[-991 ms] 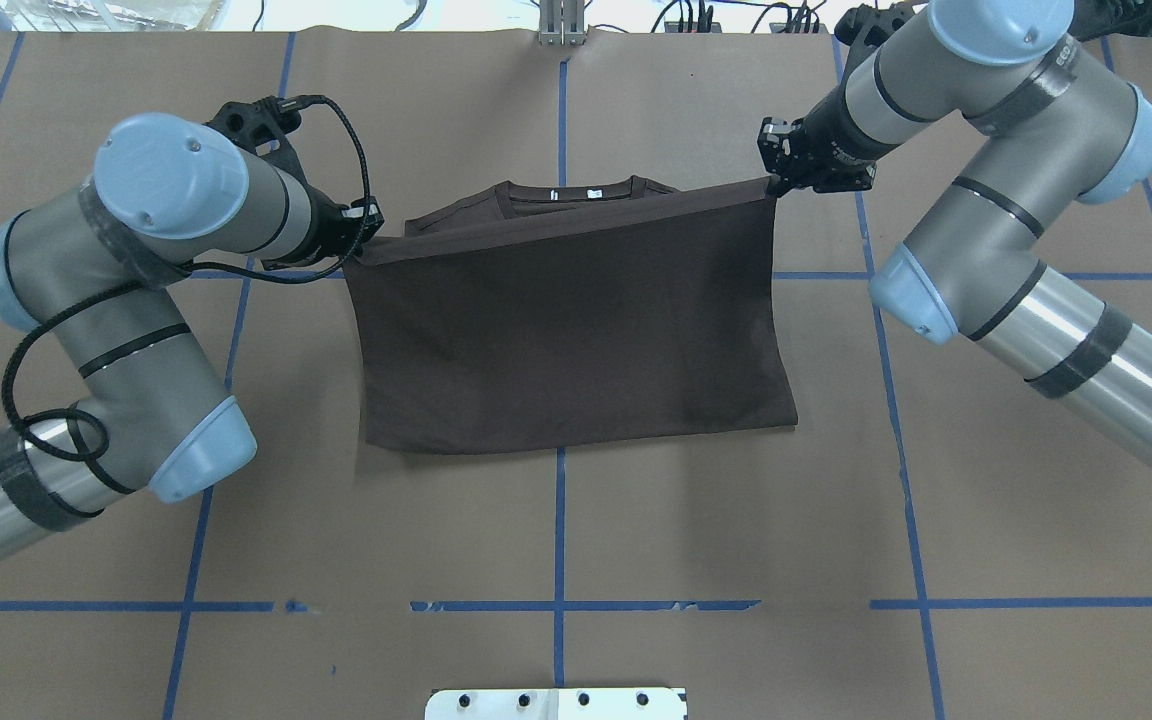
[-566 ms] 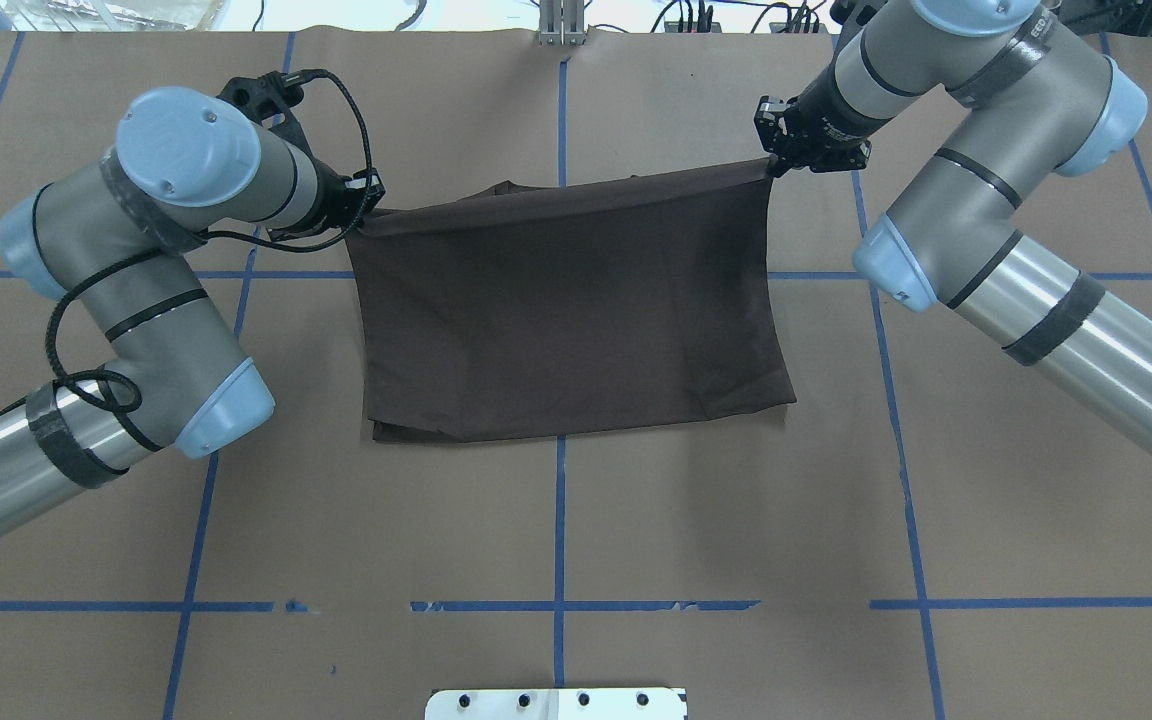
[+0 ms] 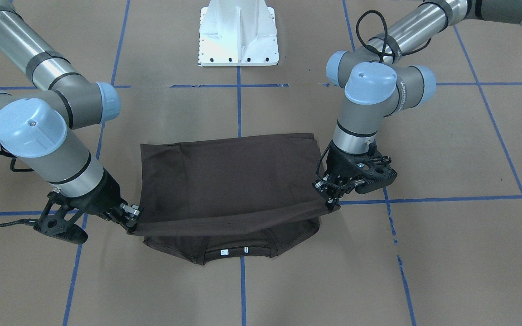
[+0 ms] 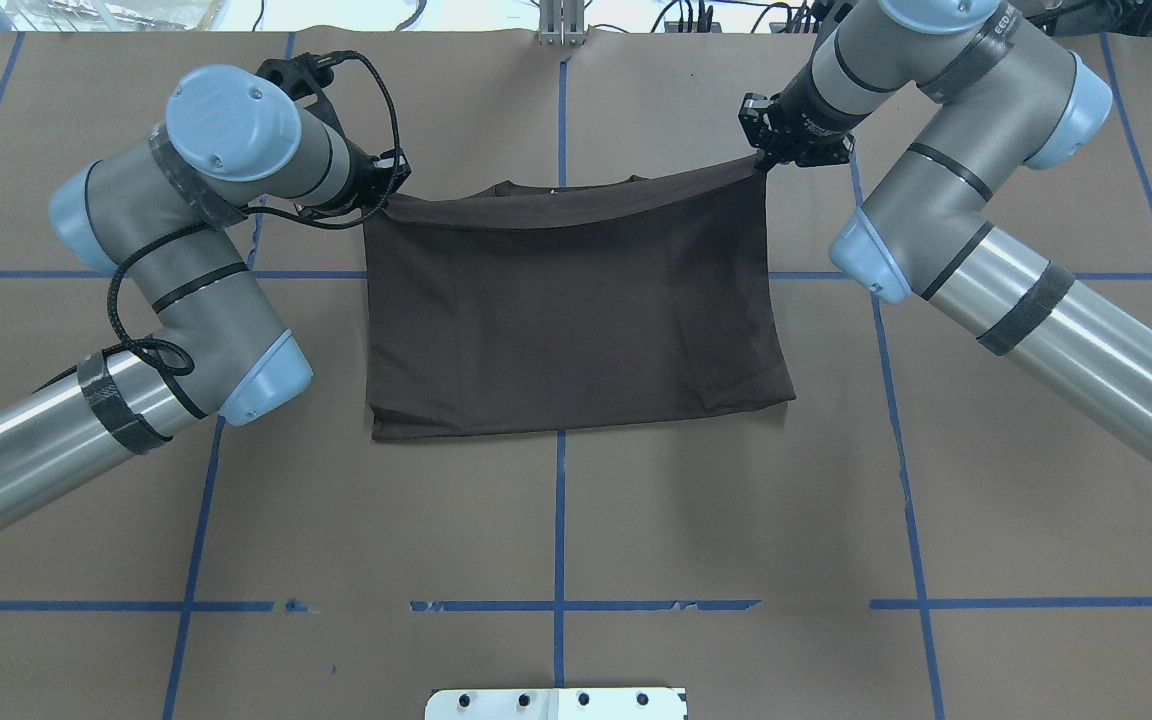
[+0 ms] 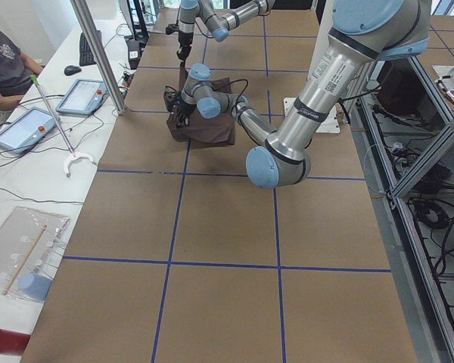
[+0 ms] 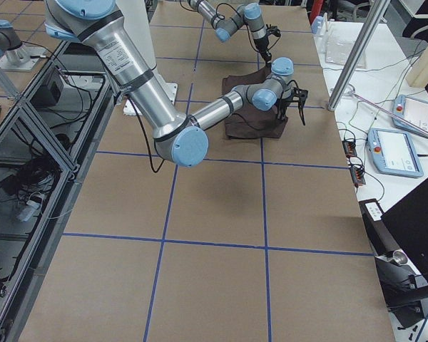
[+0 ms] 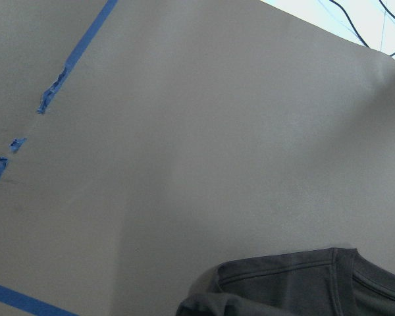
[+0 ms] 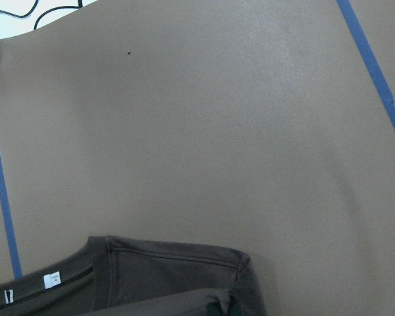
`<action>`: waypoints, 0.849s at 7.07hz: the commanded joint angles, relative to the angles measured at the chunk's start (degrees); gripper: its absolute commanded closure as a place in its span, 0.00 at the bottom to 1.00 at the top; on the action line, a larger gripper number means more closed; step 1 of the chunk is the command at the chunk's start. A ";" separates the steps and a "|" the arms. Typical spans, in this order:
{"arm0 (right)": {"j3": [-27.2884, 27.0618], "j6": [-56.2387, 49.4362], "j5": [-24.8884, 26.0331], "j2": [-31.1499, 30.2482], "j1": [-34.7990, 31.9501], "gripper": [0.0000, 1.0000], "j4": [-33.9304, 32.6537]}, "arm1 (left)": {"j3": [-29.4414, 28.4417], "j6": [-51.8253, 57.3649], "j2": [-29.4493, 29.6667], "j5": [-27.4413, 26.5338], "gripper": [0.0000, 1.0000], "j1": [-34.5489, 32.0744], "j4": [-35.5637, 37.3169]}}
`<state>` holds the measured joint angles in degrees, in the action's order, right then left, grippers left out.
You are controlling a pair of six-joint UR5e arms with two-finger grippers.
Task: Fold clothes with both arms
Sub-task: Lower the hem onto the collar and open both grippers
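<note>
The dark brown T-shirt lies folded on the brown paper table, its lower half doubled over the upper half. My left gripper is shut on the left corner of the lifted hem. My right gripper is shut on the right corner. The hem stretches taut between them, just above the collar with its white tags. In the front-facing view the left gripper is on the right and the right gripper on the left. The left wrist view shows a shirt shoulder; the right wrist view shows the collar.
The white pedestal base stands at the near table edge. Blue tape lines grid the paper. Cables lie beyond the far edge. A person sits at a side table with tablets.
Both grippers have carried the hem farther from the robot, over the collar. The fold is still held up off the table and most of the collar is now covered.
</note>
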<state>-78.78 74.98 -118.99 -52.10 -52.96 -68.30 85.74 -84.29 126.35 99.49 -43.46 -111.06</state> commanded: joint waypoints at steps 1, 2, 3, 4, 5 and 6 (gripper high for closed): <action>1.95 -0.01 0.42 -0.46 0.23 0.01 5.18 | -1.44 0.09 0.30 -0.35 0.00 0.05 -0.03; 1.97 -0.01 0.25 -0.46 0.14 0.00 5.37 | -1.54 0.17 0.39 -0.26 0.00 -0.04 -0.12; 1.79 -0.09 0.07 -0.29 0.14 0.00 5.37 | -1.54 0.26 0.83 -0.26 0.00 -0.30 -0.12; 0.48 -0.09 -0.36 -0.89 0.05 0.00 5.46 | -1.19 0.18 1.18 -0.09 0.00 -0.48 0.05; -6.23 0.34 -0.54 -5.60 1.36 0.00 5.03 | -0.66 0.17 1.70 0.26 0.00 -0.48 0.32; -13.00 0.61 0.50 -12.43 3.98 0.00 4.94 | 0.13 0.00 1.88 0.26 0.00 -0.48 0.58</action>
<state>-84.79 75.27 -119.14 -58.17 -51.23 -63.19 85.11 -84.15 127.90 99.63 -43.91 -110.76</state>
